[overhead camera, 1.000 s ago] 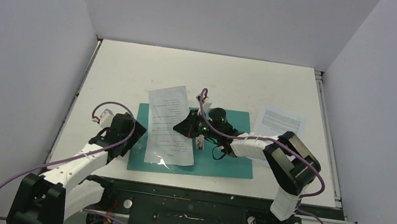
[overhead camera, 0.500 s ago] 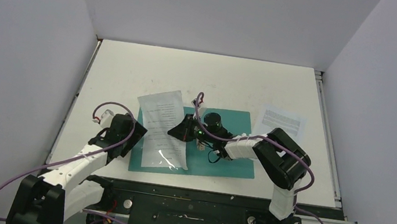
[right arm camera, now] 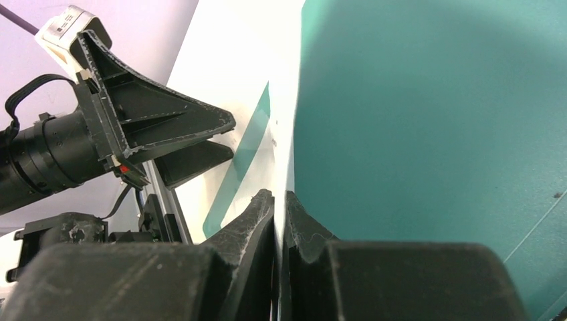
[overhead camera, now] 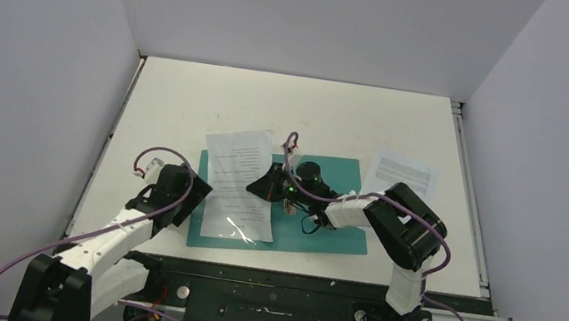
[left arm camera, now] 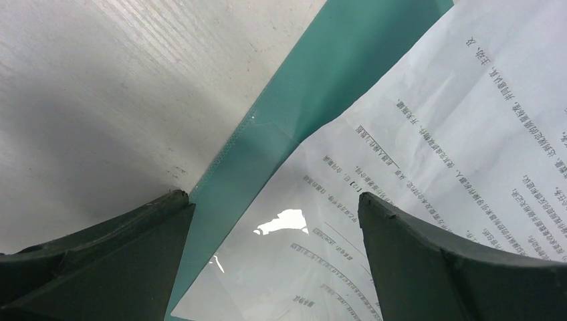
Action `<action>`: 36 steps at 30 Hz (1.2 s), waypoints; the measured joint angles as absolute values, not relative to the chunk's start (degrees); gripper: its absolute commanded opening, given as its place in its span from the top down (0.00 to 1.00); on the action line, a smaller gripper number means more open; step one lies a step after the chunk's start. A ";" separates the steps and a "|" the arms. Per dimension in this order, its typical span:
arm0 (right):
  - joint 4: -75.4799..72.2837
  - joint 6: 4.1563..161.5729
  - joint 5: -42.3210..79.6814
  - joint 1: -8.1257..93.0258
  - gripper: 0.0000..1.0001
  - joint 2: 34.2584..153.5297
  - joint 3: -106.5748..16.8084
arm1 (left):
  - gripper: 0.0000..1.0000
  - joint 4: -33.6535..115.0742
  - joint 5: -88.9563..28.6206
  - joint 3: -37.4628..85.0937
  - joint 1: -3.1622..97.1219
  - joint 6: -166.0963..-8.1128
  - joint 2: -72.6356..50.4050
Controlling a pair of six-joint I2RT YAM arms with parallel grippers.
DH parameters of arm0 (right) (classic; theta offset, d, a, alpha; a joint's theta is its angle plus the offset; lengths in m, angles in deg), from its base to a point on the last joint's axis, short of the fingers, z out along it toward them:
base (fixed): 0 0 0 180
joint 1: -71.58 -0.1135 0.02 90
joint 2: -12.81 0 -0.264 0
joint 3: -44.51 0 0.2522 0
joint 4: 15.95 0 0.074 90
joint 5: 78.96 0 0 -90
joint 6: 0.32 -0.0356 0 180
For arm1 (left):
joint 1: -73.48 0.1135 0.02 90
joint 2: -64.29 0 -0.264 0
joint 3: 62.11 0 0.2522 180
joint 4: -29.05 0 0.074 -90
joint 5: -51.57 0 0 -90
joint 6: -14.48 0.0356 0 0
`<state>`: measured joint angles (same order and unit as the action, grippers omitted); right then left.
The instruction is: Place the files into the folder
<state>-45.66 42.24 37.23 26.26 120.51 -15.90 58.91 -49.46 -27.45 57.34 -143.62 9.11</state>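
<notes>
Two sheets of paper and one teal folder [overhead camera: 312, 238] lie on the white table [overhead camera: 337, 118]. We see the folder flat near the table's front edge, between the two arms. The larger printed sheet [overhead camera: 232, 178] rests on the folder's left half. It is turned slightly, its far end reaches past the folder's far edge, and a spot of glare shows near its near end. The second printed sheet [overhead camera: 402, 175] lies on the bare table to the right of the folder, well apart from both grippers.

The right gripper [right arm camera: 279, 197] reaches across the folder, its fingers clenched on the right edge of the larger sheet. The left gripper [left arm camera: 273, 200] is spread wide and grasps nothing. The folder's left edge and the sheet's near left part show between its fingers [left arm camera: 428, 261]. We cannot tell whether they touch either one.
</notes>
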 measured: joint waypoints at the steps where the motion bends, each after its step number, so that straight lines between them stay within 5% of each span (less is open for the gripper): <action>1: -45.70 42.24 37.15 26.37 0.95 120.51 -15.84 | 0.04 58.96 -49.28 -27.47 57.34 -143.60 9.18; 36: -39.14 50.04 42.66 27.72 0.95 127.92 -20.78 | 0.04 59.33 -47.69 -27.73 57.34 -142.27 9.77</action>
